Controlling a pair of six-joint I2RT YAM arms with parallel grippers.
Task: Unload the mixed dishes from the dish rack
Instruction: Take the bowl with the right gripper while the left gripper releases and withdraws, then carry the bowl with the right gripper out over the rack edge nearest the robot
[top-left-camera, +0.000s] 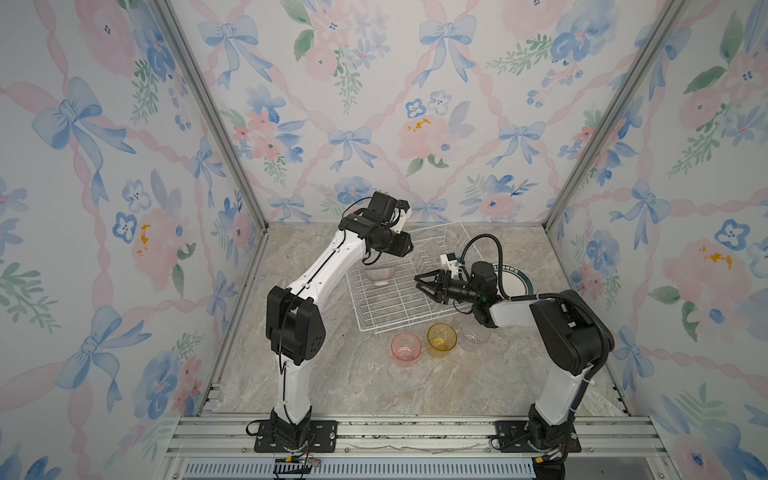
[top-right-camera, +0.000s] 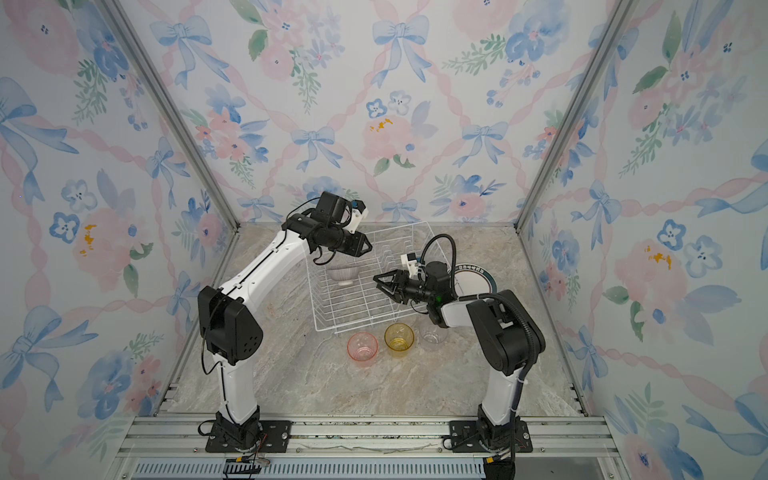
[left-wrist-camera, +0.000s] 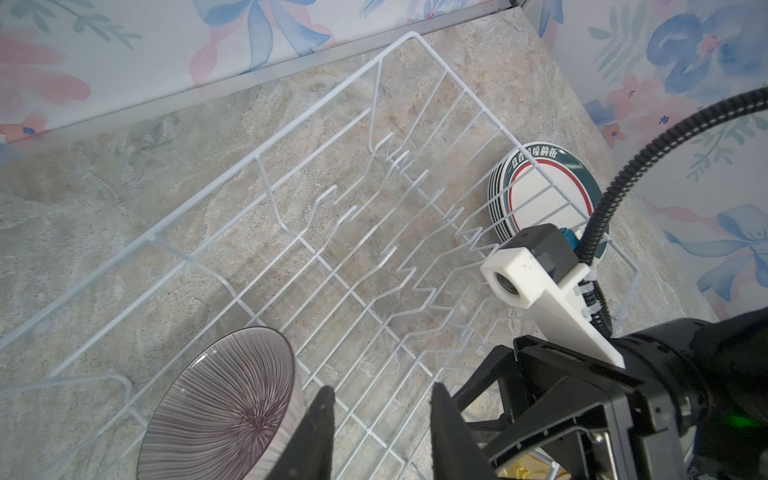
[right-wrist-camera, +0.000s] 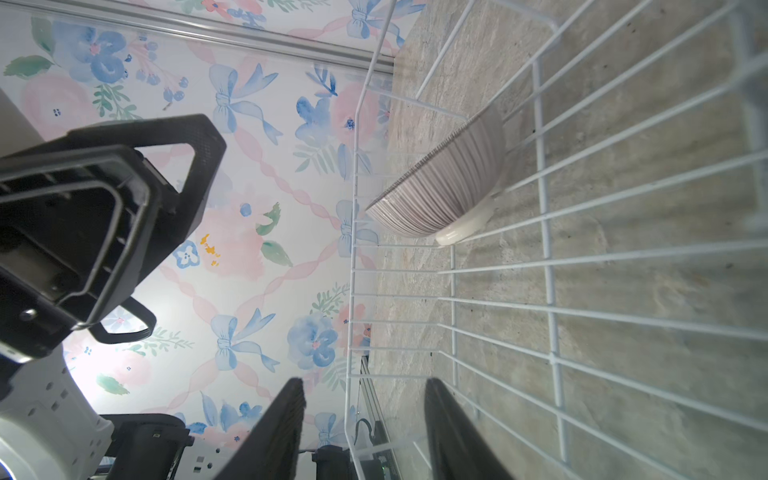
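As the left end effector (left-wrist-camera: 380, 434) hangs near the tilted pink-striped bowl (top-left-camera: 380, 274), the only dish inside the dish rack (top-left-camera: 390, 307), its fingers stand partly apart and empty. The right end effector (right-wrist-camera: 365, 436), likewise parted and empty, faces the bowl. A clean lift probably means pinching the raised rim and clearing the wires. Counted: one bowl; three tumblers, pink (top-left-camera: 406, 346), yellow (top-left-camera: 441, 340) and clear (top-left-camera: 476, 330), on the tabletop (top-left-camera: 374, 382); one plate stack (top-left-camera: 517, 282) beside the rack, number unclear.

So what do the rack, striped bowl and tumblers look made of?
The dish rack: probably white-coated metal wire, thin rods; bowl: likely glazed ceramic, glossy, white foot; pink tumbler, yellow tumbler, clear tumbler: see-through glass or plastic, unclear which.
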